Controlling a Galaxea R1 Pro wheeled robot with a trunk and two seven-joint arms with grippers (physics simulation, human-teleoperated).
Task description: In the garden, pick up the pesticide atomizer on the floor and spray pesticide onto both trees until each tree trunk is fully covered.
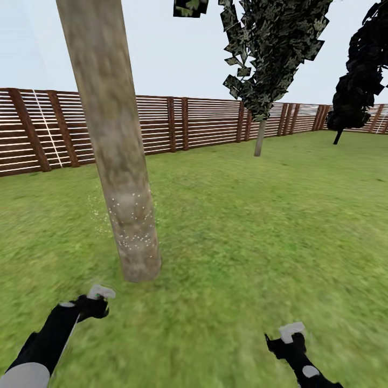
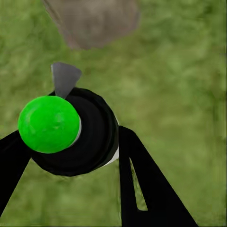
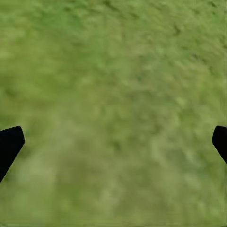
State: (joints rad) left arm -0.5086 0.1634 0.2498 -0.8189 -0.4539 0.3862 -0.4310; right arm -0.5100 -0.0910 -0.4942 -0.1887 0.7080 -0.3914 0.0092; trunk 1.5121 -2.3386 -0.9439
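A thick grey-brown tree trunk (image 1: 116, 161) rises from the lawn (image 1: 258, 226) just ahead and left of me; its canopy is cut off by the top of the picture. Fine white pesticide specks (image 1: 131, 225) dot its lower part and drift a little to its left. My left gripper (image 1: 95, 305) (image 2: 71, 142) is close in front of the trunk base (image 2: 92, 21). It is shut on the atomizer (image 2: 90, 135), a black bottle with a bright green cap (image 2: 47, 124) and a grey nozzle (image 2: 64, 78) aimed at the trunk. My right gripper (image 1: 291, 338) (image 3: 113, 142) hangs open over bare grass. The second tall tree is in view.
A brown slatted fence (image 1: 188, 123) closes off the far side of the lawn. A dark narrow conifer (image 1: 269, 59) on a thin trunk stands at the back centre-right. Another dark tree (image 1: 358, 75) stands at the far right. Open grass spreads to the right of the thick trunk.
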